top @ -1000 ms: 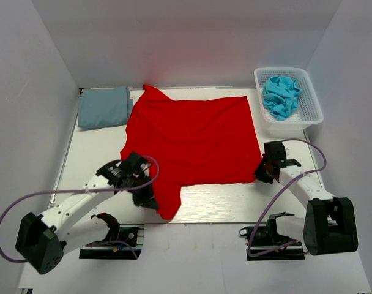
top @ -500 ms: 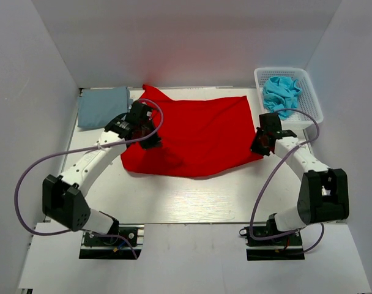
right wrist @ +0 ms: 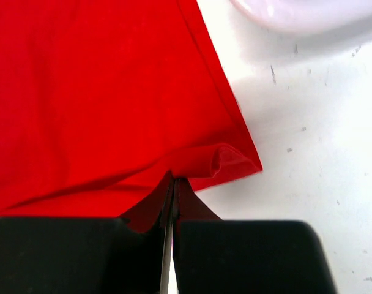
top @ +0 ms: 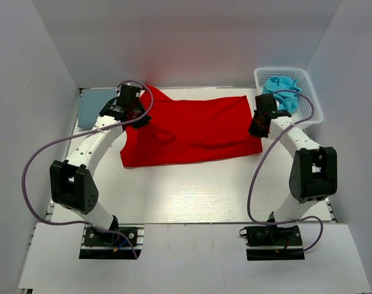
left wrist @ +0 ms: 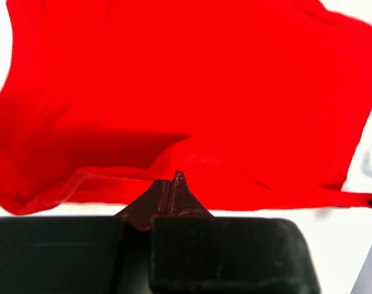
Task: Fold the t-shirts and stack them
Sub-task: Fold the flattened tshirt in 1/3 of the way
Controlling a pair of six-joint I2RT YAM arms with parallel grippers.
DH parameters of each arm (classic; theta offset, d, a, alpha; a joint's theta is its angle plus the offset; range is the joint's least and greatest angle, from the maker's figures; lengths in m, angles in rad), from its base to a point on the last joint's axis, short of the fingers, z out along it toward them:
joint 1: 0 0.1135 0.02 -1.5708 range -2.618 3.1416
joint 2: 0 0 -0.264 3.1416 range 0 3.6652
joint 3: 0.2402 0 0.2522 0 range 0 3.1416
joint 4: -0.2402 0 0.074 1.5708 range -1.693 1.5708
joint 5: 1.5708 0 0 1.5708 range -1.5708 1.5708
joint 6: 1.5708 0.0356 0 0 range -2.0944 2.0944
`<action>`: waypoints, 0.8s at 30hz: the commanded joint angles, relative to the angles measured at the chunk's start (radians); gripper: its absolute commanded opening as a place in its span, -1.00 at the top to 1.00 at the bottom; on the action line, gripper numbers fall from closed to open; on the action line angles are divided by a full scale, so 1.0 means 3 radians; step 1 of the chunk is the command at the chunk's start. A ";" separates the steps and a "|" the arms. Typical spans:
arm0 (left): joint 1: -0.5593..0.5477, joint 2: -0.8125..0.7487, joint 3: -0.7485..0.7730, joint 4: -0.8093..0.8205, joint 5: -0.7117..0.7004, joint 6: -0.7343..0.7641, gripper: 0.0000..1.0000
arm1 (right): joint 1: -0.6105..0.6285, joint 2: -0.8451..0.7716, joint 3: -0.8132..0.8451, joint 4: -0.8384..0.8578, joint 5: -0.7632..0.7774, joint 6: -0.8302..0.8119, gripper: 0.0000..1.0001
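Desk (top: pixel 192 196): white; I see the red shirt (top: pixel 192 131) along its far edge.
Left gripper (left wrist: pixel 172 182): clamped on the shirt's left edge.
Right gripper (right wrist: pixel 174 185): clamped on its right edge.

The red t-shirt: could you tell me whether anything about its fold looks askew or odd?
Yes, slightly. The red t-shirt is folded unevenly: its left end is deeper than its right, a corner sticks out beyond the far edge near the left gripper, and a small pucker ridges the top layer left of centre.
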 commanded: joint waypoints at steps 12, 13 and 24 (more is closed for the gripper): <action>0.0382 0.0973 0.0596 0.0474 -0.0002 0.0300 0.73 | -0.0009 0.0950 0.1010 -0.0142 0.0281 -0.0050 0.32; 0.0382 0.1071 0.0688 0.0443 -0.0002 0.0300 0.35 | 0.0001 0.1032 0.1233 -0.0300 0.0270 -0.0035 0.20; 0.0582 0.1314 0.1197 -0.0038 0.0181 0.0269 -1.00 | 0.0160 0.0558 0.0771 0.0015 -0.0281 -0.0290 -0.81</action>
